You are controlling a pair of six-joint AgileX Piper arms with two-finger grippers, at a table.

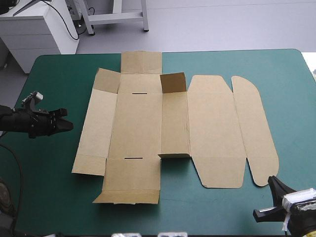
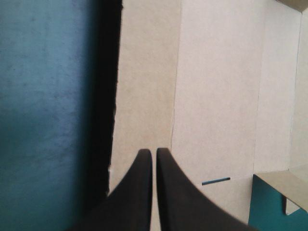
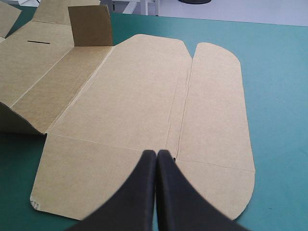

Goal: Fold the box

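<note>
**Teal-green worktop (image 1: 49,197), brown box (image 1: 212,128) spread out on it, both jaws closed**

Your left jaws are closed. In the left wrist view the two black fingers (image 2: 139,192) meet in one pointed arch with only a hairline between them, and no board is caught there. Ahead of the tips lies the side panel (image 2: 144,96) at the box's left. Its outer edge runs along the teal-green cover just beside the fingers. A short slot (image 2: 216,181) shows in the next panel over. In the high view you can see these jaws over bare cover, near the box's left edge but apart from it.

Your right jaws are closed as well, their fingers pressed into a single point in the right wrist view. Just ahead of that point runs the crease between the broad lid panel (image 3: 130,96) and the rounded flap (image 3: 216,106). The high view puts these jaws at the worktop's near right corner, just beside the near end of the rounded flap. They do not touch it.

The box sits in the middle of the worktop as a cut sheet, almost wholly flat, reaching from near your left jaws across to the right. One small flap (image 1: 173,82) stands upright at the far end of the narrow panel (image 1: 174,123). The wide panel (image 1: 138,126) beside it carries two slots, one toward the far edge and one toward the near edge.
</note>
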